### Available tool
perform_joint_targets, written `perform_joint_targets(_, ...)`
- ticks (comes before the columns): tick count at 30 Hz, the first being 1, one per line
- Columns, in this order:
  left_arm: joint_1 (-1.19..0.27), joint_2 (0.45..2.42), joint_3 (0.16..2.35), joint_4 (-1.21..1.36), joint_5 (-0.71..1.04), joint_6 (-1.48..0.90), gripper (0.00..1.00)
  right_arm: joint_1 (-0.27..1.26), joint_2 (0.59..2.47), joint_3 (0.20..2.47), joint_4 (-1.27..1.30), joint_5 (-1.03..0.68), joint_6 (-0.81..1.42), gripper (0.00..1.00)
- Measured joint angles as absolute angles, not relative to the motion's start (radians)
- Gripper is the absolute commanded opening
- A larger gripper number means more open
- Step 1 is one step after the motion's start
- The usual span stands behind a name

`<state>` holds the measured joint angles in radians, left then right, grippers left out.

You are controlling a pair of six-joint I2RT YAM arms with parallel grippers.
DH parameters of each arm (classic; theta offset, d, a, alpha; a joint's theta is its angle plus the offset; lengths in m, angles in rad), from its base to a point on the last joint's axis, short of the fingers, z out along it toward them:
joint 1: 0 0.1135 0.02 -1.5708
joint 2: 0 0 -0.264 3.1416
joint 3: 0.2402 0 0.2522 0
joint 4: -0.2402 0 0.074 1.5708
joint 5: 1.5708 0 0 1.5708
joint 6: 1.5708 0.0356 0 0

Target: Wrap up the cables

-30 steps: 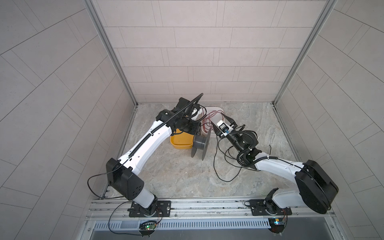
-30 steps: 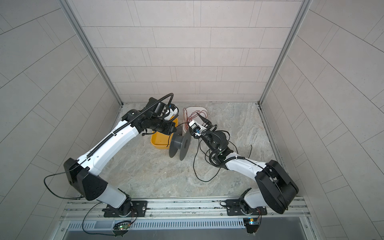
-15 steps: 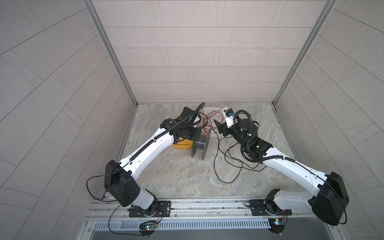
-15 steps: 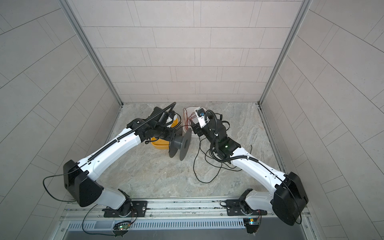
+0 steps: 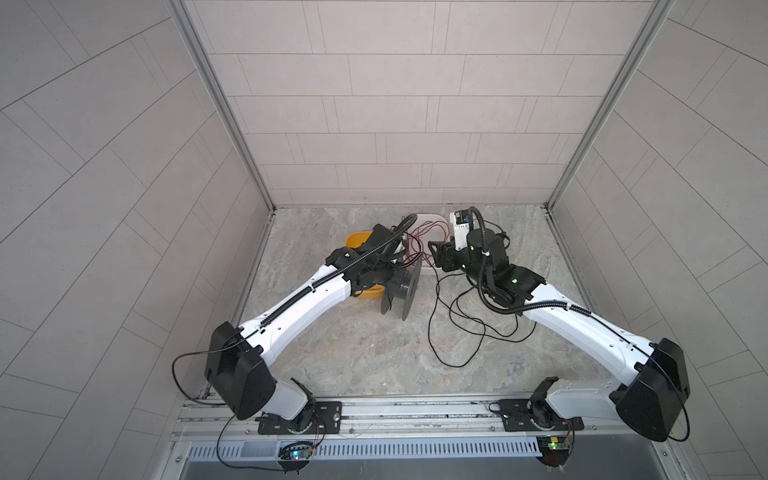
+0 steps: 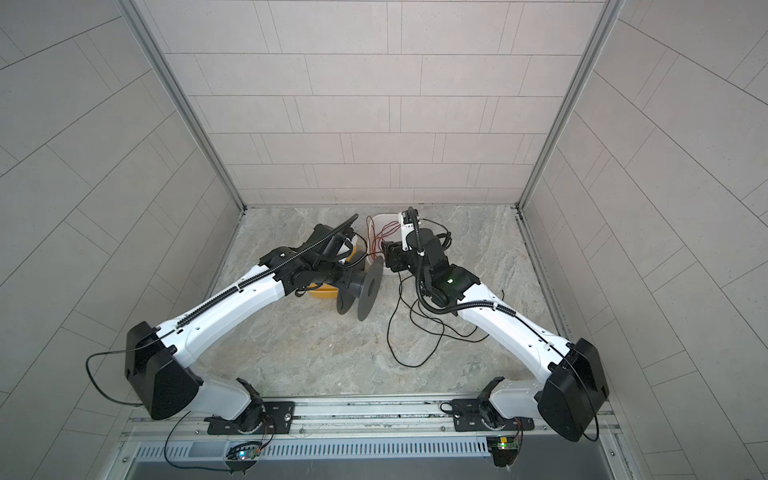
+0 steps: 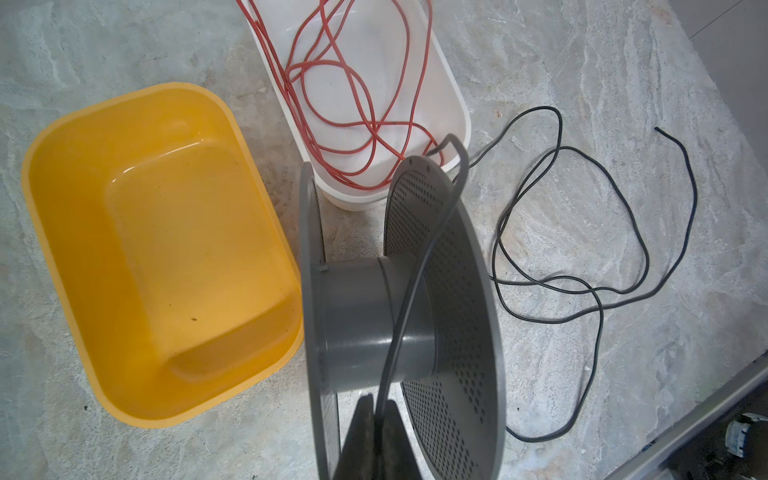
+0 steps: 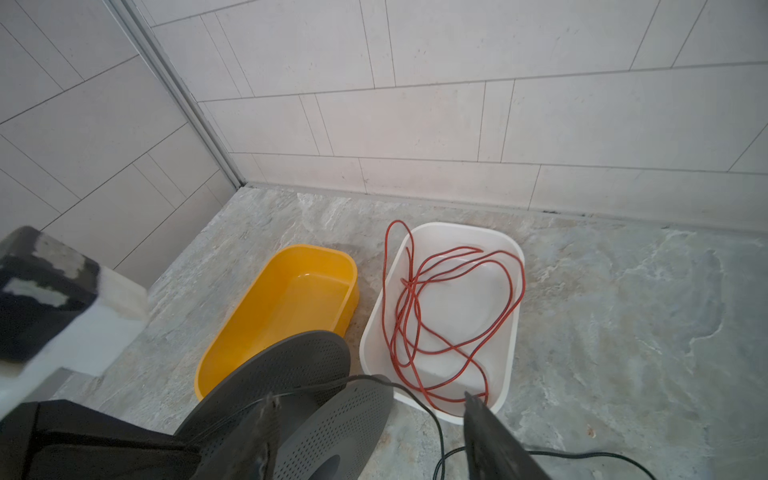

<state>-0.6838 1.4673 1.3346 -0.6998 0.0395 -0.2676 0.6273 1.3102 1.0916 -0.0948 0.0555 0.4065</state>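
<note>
The cable (image 7: 400, 328) is a thin black wire. It runs from my left gripper (image 7: 379, 432) over the hub of a grey spool (image 7: 365, 316), across the perforated flange rim, then down to loose loops on the floor (image 5: 457, 365) (image 6: 411, 365). The left gripper is shut on the cable between the spool's two flanges. The spool (image 5: 401, 286) (image 6: 361, 286) stands on its rims. My right gripper (image 8: 369, 397) is open just right of the spool (image 8: 332, 424). Its fingers straddle the near flange and the cable (image 8: 439, 436) without clamping either.
An empty yellow tub (image 7: 158, 249) (image 8: 291, 299) sits behind the spool on the left. Beside it, a white tub (image 7: 457, 104) (image 8: 511, 332) holds a tangled red wire (image 8: 498, 266). The tiled back wall stands close behind both tubs. The cable's free end (image 7: 660, 131) lies on the stone floor.
My right arm still keeps its gripper beside the spool's near flange. The left arm has stretched lower and still pinches the cable.
</note>
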Motion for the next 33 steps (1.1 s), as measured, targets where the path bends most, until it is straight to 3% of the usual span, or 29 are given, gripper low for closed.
perform_joint_targets(15,-0.727,1.473,1.335,-0.702,-0.049,-0.268,0.04,0.608,1.328,1.071,-0.122,-0.12,0.504,0.64)
perform_joint_targets(24,-0.727,1.406,1.332,-0.676,-0.07,-0.253,0.04,0.595,1.312,0.974,0.061,-0.281,0.772,0.63)
perform_joint_targets(33,-0.727,1.399,1.321,-0.653,-0.054,-0.245,0.03,0.595,1.412,0.96,0.286,-0.36,1.025,0.59)
